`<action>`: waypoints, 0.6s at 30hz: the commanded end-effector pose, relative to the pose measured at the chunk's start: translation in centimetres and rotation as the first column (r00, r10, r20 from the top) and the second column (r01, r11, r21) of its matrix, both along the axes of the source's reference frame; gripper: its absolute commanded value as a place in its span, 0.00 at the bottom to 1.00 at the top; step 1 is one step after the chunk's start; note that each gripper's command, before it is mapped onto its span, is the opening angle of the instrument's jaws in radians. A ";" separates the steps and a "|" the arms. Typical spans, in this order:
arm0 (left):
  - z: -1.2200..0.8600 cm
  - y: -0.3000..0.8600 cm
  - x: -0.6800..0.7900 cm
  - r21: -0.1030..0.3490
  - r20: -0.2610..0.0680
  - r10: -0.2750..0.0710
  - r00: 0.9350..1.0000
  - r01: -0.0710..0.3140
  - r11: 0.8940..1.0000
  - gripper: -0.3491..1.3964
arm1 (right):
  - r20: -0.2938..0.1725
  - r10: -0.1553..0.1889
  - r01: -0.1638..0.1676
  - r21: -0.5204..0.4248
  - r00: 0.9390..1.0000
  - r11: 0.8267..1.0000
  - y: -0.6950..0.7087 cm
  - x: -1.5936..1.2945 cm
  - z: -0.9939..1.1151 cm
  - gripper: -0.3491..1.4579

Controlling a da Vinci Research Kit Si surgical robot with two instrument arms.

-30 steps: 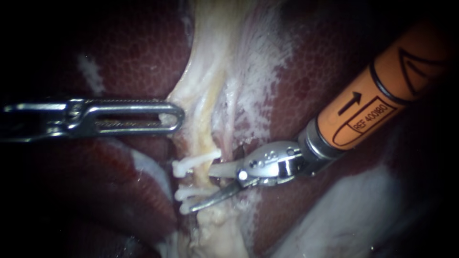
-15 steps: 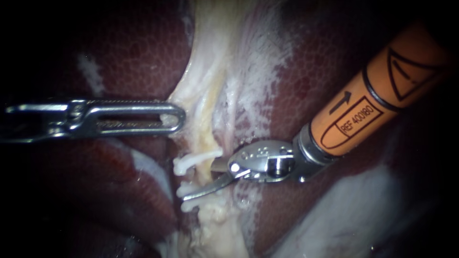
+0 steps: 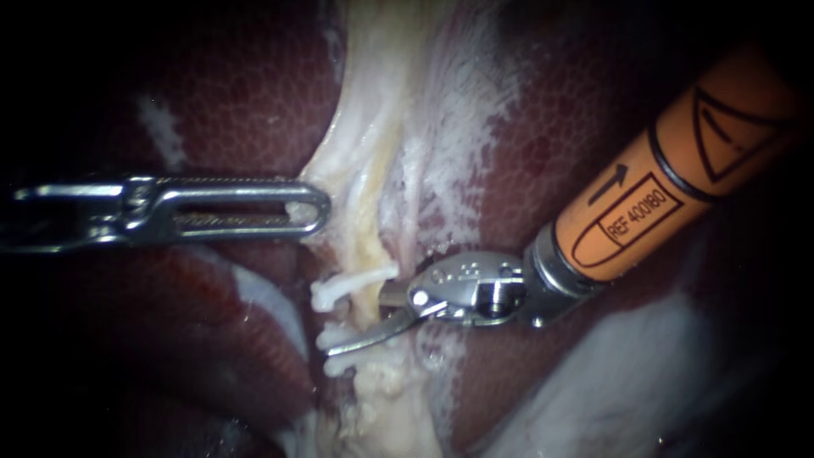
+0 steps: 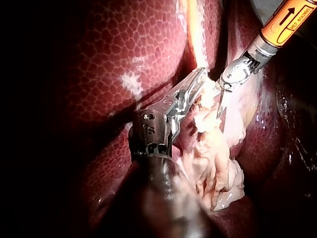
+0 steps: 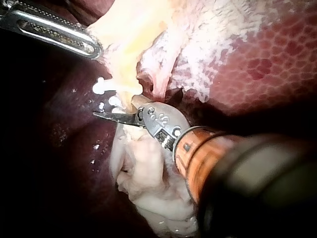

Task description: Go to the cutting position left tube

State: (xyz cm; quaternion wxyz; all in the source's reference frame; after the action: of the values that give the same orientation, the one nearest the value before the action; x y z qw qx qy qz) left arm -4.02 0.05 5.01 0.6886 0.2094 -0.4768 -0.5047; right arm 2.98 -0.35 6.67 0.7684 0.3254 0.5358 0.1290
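Observation:
A pale yellowish tube (image 3: 366,246) runs down between lobes of dark red liver (image 3: 246,93). One white clip (image 3: 352,280) crosses it higher up, and two more white clips (image 3: 339,337) sit just below. My right instrument (image 3: 356,321), on an orange shaft, has its blades open around the tube between the upper clip and the lower pair. The upper blade is partly hidden behind the tube. In the right wrist view the blades (image 5: 116,106) straddle the same spot. My left instrument (image 3: 318,208) has slotted jaws shut on the pale tissue edge beside the tube, also seen from its wrist (image 4: 198,79).
Below the clips hangs a lump of pale, folded tissue (image 4: 215,158). White filmy tissue (image 3: 458,110) spreads over the liver to the right of the tube. A pale patch (image 3: 627,373) lies under the orange shaft (image 3: 670,187).
My right instrument has slid leftward, bringing its open blades further across the tube between the clips; it barely moved over the last half second. The left instrument has held still.

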 end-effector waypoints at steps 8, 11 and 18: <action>0.01 0.01 0.00 0.001 0.000 -0.001 1.000 0.001 1.000 0.00 | -0.018 -0.032 0.032 0.020 0.999 0.999 -0.08 -0.02 -0.05 0.63; 0.01 0.01 0.00 0.001 0.000 -0.001 1.000 0.001 1.000 0.00 | -0.019 -0.037 0.037 0.032 0.999 0.999 -0.11 0.00 -0.06 0.54; 0.01 0.01 -0.01 0.001 0.000 -0.002 1.000 0.002 1.000 0.00 | -0.018 -0.040 0.041 0.047 0.999 0.998 -0.10 0.06 -0.03 0.48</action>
State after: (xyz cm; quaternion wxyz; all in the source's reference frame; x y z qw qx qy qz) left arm -4.03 0.06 5.02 0.6879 0.2095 -0.4769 -0.5054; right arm 3.04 -0.46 6.64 0.7579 0.3569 0.5323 0.1221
